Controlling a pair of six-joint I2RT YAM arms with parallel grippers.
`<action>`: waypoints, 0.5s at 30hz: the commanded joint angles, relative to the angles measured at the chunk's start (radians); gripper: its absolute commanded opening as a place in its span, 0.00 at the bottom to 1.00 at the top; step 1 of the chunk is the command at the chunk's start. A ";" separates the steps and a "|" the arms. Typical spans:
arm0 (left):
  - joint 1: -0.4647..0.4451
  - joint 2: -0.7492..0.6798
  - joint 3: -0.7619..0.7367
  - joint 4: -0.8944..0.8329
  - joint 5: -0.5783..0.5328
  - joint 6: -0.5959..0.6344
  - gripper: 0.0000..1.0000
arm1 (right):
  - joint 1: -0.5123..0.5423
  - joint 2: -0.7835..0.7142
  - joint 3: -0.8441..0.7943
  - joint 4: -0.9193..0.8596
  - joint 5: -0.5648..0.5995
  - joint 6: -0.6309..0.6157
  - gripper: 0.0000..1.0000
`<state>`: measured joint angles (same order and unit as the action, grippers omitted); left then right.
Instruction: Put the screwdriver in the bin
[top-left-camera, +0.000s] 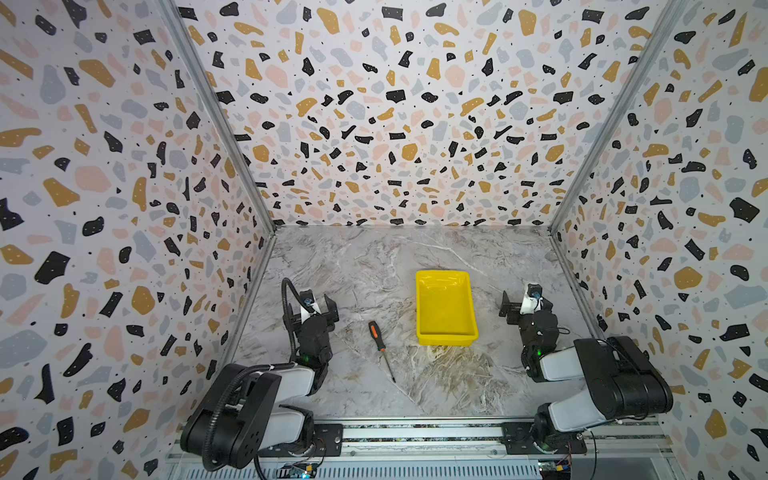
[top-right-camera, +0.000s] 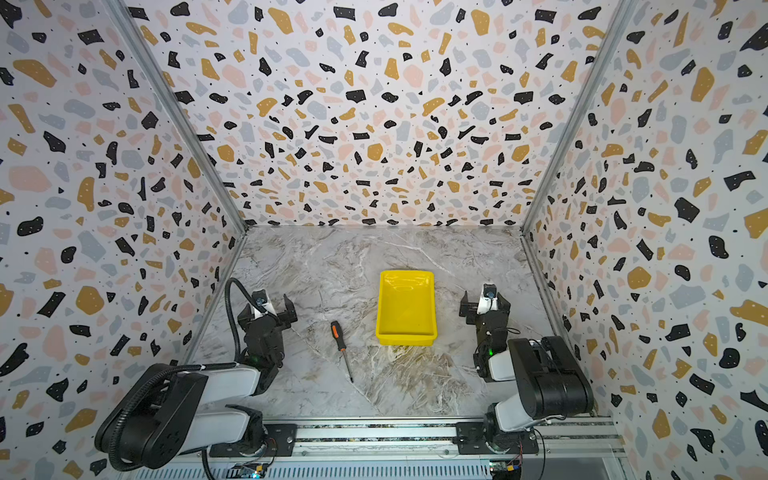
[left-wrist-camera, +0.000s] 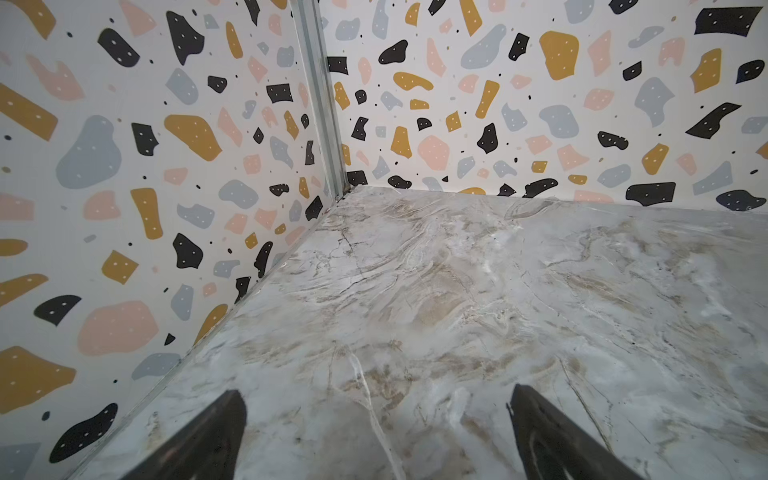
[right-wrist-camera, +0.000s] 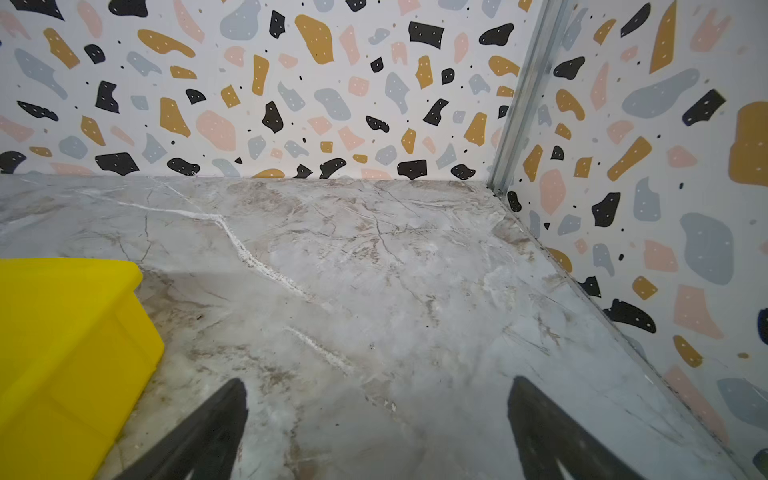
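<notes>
Top views both give me a grey marbled worktop (top-left-camera: 353, 257) boxed by terrazzo-print walls (top-left-camera: 395, 124), left gripper (top-left-camera: 311, 309) and right gripper (top-left-camera: 525, 305) spread wide.

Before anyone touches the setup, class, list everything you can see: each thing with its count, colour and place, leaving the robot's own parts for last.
screwdriver: one, black-and-orange handle, dark shaft; flat on the table, left of the bin, apart from it, tip toward the rail.
bin: one, bright yellow; right of the table's middle, nothing inside.
table: one, grey marble pattern; floor of the cell.
walls: three, white with black, ochre, pink and grey blotches; left, back, right.
rail: one, silver; front edge.
arms: two, black and white; left and right, on the rail.
left pincer: one, black; open, empty.
right pincer: one, black; open, empty, beside the bin.
</notes>
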<state>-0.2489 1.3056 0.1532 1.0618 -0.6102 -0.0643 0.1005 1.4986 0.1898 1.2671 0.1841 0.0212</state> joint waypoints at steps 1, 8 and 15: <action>0.005 -0.008 0.003 0.035 -0.002 -0.003 1.00 | 0.005 -0.012 0.003 -0.002 0.006 -0.007 0.99; 0.006 -0.009 0.003 0.035 -0.001 -0.003 1.00 | 0.028 -0.009 -0.004 0.020 0.034 -0.023 0.99; 0.005 -0.011 0.002 0.035 -0.002 -0.003 1.00 | 0.028 -0.008 -0.004 0.023 0.037 -0.020 0.99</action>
<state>-0.2489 1.3056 0.1532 1.0618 -0.6102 -0.0643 0.1249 1.4986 0.1879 1.2713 0.2070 0.0059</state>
